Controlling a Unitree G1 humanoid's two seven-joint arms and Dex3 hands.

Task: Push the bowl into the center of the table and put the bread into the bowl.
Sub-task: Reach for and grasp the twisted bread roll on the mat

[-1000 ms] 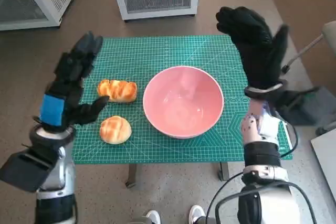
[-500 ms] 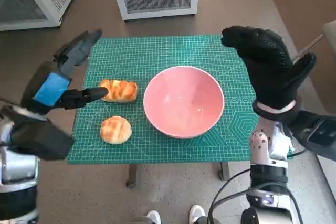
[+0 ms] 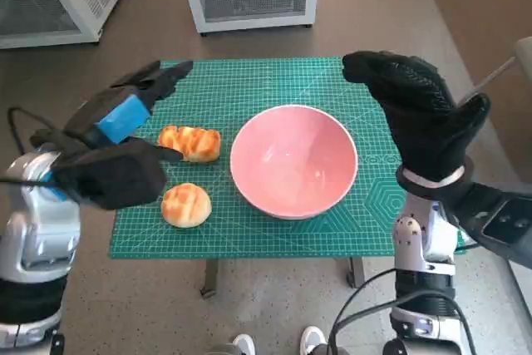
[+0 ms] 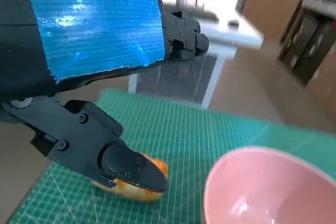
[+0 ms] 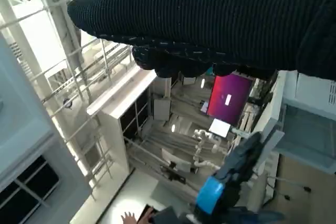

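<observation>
Above the left part of the counter (image 3: 249,239), the left robot hand (image 3: 125,135) hangs with its fingers spread and nothing between them. Directly under its fingertips, and seemingly not touched, lies the long bread roll (image 3: 189,142); the left wrist view shows a dark fingertip (image 4: 131,169) poised just over that roll (image 4: 137,188). A round bun (image 3: 185,204) sits just nearer the robot than this hand. On the hand's inner side, close by the roll, stands the pink bowl (image 3: 293,160), which looks already about mid-counter, so the pushing step seems done or barely needed. The step in hand reads as the reach for the bread. Next, the left robot hand would need to lower, close round the roll, then lift it sideways over the bowl's rim. Beyond the bowl, the right robot hand (image 3: 420,114) is raised above the counter's right edge, spread and empty, apart from everything.
</observation>
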